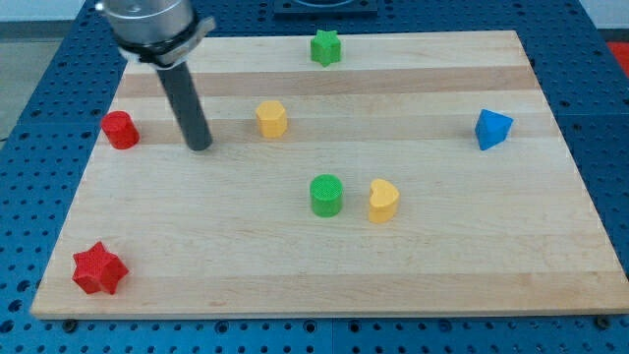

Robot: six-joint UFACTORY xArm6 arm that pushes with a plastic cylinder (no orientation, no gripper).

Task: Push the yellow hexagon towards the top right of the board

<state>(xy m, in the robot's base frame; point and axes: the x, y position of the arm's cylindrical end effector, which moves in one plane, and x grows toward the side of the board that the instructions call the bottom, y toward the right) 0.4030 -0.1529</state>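
On the pale wooden surface (442,246), the small yellow plastic hexagon block (271,119) stands upright at about ten o'clock from the centre; being squat, it shows no clear long axis or pointing direction. Our arm has no gripper, only a dark rod; my tip (200,147) rests just beside the hexagon at its nine o'clock, apart from it. A red cylinder (119,130) sits farther at nine o'clock. A green star (325,47) lies at its one o'clock, a green cylinder (326,195) and yellow heart (382,201) at five o'clock.
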